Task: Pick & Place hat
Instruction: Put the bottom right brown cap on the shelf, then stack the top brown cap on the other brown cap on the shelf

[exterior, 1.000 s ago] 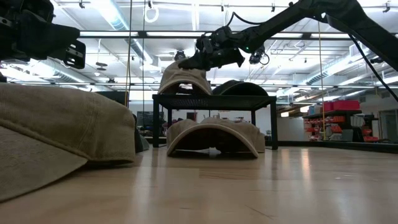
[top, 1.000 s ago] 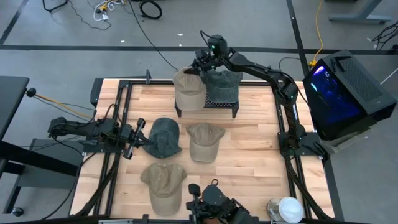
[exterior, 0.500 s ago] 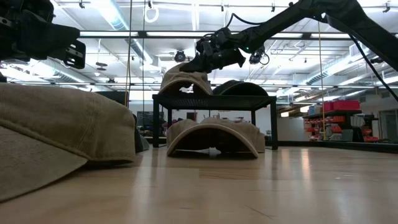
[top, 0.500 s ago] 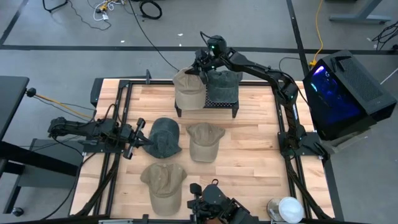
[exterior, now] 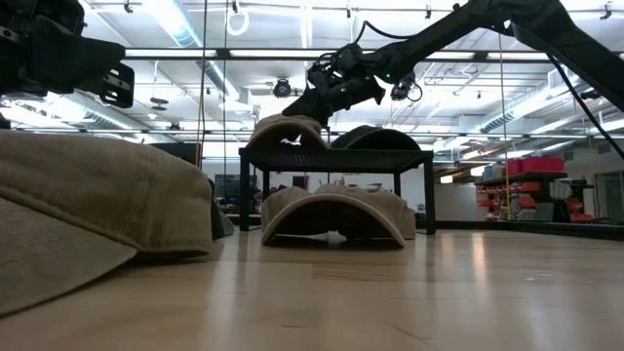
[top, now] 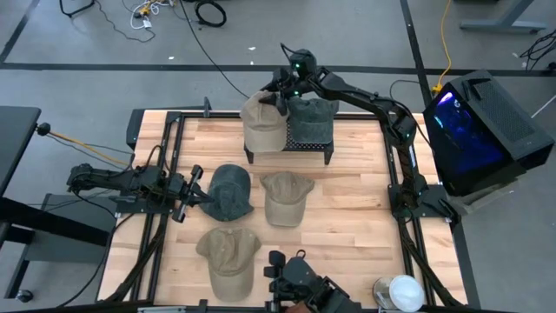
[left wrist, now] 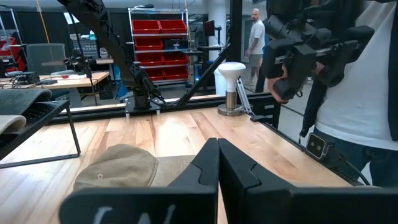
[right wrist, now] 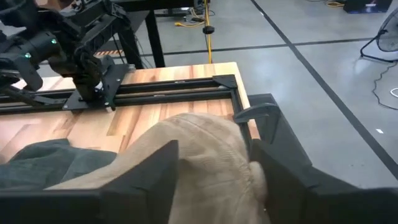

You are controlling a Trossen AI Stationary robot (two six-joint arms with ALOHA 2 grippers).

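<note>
Wooden worktop (top: 347, 209): right claw (top: 280, 94) spread over soft, light tan hat (top: 262, 123) upper centre; let go of its crown; left claw (top: 193, 193) closed

A workshop: red parts bins (left wrist: 156, 38) on shelving, workbenches.

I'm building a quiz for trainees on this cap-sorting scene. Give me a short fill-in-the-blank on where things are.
1. The tan cap and the dark cap lie on the black ____.
2. The right gripper, over the tan cap, has its fingers ____.
3. The number of caps lying on the wooden table is ____.
4. The left gripper, beside the dark green cap, is ____.

Missing words: rack; open; three; shut
</note>
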